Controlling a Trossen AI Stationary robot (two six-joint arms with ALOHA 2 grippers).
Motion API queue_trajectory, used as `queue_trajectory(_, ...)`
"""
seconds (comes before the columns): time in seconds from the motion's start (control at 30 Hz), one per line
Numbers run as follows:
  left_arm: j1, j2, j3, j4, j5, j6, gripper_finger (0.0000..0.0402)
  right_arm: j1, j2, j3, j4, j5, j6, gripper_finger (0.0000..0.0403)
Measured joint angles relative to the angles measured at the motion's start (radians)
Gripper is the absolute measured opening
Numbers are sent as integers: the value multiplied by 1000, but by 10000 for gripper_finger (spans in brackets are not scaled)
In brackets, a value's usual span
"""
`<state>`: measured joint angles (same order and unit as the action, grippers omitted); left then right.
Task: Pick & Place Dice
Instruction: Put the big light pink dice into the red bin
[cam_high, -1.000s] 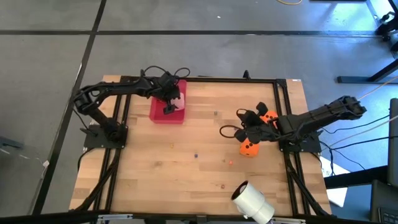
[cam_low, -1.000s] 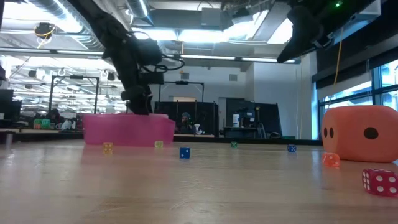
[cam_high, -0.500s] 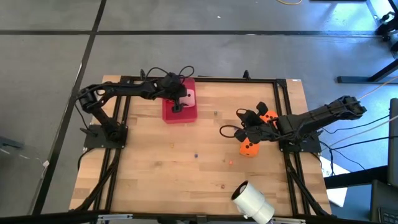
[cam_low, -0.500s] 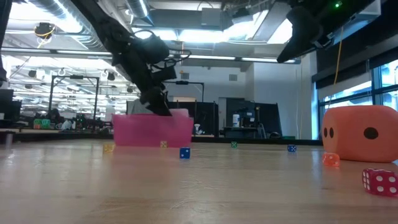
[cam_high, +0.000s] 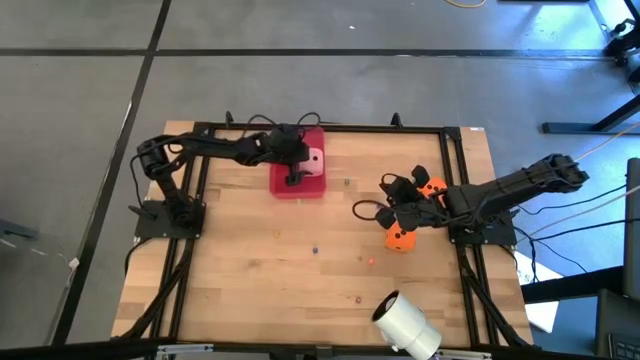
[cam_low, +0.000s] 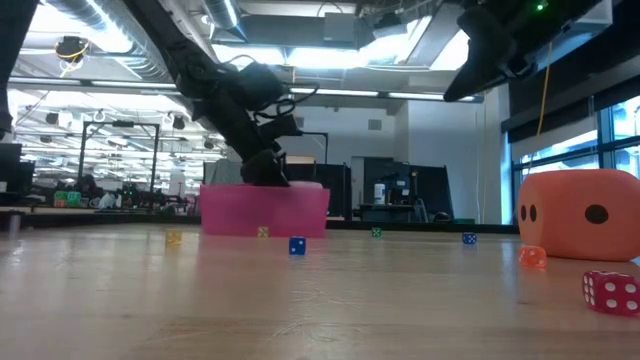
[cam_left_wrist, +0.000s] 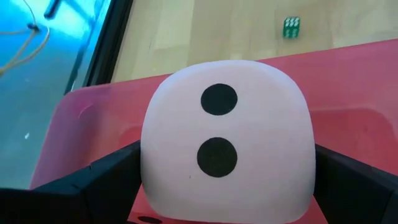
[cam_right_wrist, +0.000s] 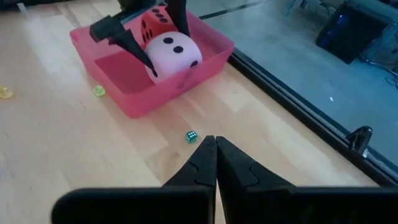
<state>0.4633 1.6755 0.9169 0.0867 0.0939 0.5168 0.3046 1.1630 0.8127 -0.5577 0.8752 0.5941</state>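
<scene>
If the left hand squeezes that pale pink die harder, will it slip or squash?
The pale pink die looks soft, with rounded edges, so it would probably squash, not crack. It fills the left hand, so slipping seems unlikely. Probably light for its size.

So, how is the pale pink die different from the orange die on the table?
The pale pink die sits inside the red tray, between the fingers of the left gripper; the orange die stands on the bare table, and nothing grips it. The pink die rests beside a red die; this orange one stands below the right gripper. Both are rounded cubes with dark pips.
</scene>
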Motion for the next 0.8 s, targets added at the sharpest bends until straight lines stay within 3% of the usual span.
queue_trajectory(0.8, -24, -1, -1, 47, 49, -9, 400, 0, 5, 0, 0, -27, -3, 4)
